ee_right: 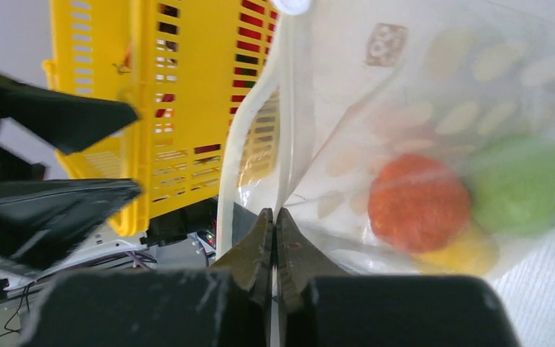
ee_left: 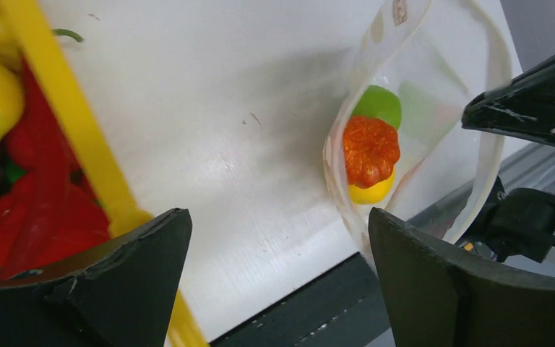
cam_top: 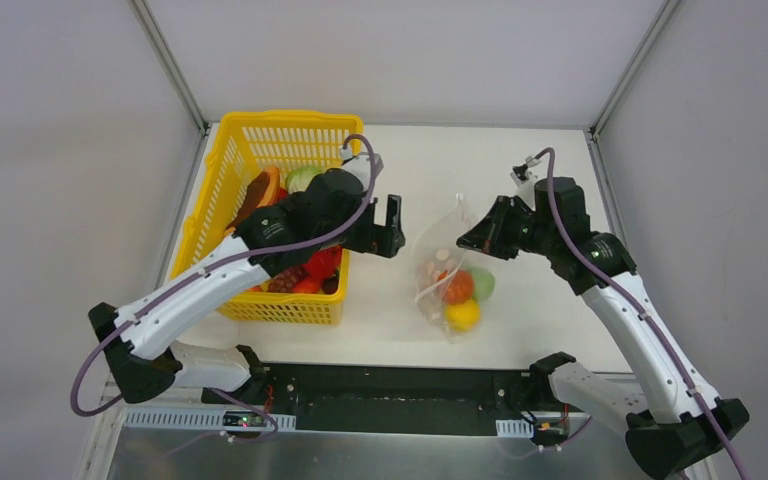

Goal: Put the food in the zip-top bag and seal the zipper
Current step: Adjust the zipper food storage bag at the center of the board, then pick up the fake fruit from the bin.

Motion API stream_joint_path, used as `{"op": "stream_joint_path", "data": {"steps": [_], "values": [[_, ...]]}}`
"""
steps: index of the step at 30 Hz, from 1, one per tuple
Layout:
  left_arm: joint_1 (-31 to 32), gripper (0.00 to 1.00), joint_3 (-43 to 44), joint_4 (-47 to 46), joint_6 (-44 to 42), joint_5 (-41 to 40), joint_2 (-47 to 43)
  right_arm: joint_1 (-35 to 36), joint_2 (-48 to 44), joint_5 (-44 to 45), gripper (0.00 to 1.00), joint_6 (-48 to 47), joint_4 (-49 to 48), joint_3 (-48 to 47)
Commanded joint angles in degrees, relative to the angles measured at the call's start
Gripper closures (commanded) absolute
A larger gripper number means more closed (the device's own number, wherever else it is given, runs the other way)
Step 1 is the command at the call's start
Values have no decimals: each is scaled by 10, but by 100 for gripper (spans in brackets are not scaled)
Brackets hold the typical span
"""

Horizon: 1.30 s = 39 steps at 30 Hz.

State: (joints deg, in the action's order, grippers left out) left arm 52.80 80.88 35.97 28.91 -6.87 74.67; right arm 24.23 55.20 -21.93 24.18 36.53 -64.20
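Observation:
The zip-top bag (cam_top: pixel 448 262) lies right of the basket, its mouth held open. Inside it are an orange piece (cam_top: pixel 457 287), a green piece (cam_top: pixel 482 283) and a yellow piece (cam_top: pixel 462 315). My right gripper (cam_top: pixel 463 242) is shut on the bag's mouth edge, and the right wrist view shows its tips (ee_right: pixel 274 215) pinching the plastic beside the white zipper strip (ee_right: pixel 233 166). My left gripper (cam_top: pixel 385 228) is open and empty, hovering between the basket and the bag; in the left wrist view (ee_left: pixel 278 217) the bag (ee_left: pixel 433 108) is at the right. More food (cam_top: pixel 318 266) lies in the basket.
The yellow lattice basket (cam_top: pixel 222 170) stands at the left with my left arm across it. Its rim (ee_left: pixel 65 116) runs close by my left finger. The table's near edge and a black strip (cam_top: pixel 390 395) lie just below the bag.

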Motion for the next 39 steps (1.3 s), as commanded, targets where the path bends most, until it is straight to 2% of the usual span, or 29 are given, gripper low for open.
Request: {"op": "stream_joint_path", "data": {"steps": [1, 7, 13, 18, 23, 29, 34, 36, 37, 39], "values": [[-28, 3, -40, -12, -27, -41, -85, -2, 17, -5, 100, 21, -49, 39], [-122, 1, -94, 7, -22, -74, -149, -1, 31, -32, 100, 43, -89, 61], [-200, 1, -134, 22, -3, -108, -158, -1, 32, -25, 100, 49, -92, 69], [-262, 1, -213, -60, 38, -72, -132, -1, 32, -30, 100, 69, -110, 83], [-297, 1, -267, -145, 82, -80, -89, -1, 30, -32, 100, 72, -113, 87], [-310, 6, -266, -212, 122, -77, -10, -1, 29, -31, 100, 69, -116, 93], [-312, 39, -265, -227, 136, -78, 20, -1, 28, -41, 100, 67, -119, 98], [-311, 53, -274, -222, 144, -83, 5, -1, 25, -39, 100, 65, -118, 99], [-312, 64, -284, -223, 148, -87, -9, -1, 22, -38, 100, 65, -119, 101], [-311, 74, -306, -231, 148, -89, -45, -1, 18, -36, 100, 65, -121, 105]]}}
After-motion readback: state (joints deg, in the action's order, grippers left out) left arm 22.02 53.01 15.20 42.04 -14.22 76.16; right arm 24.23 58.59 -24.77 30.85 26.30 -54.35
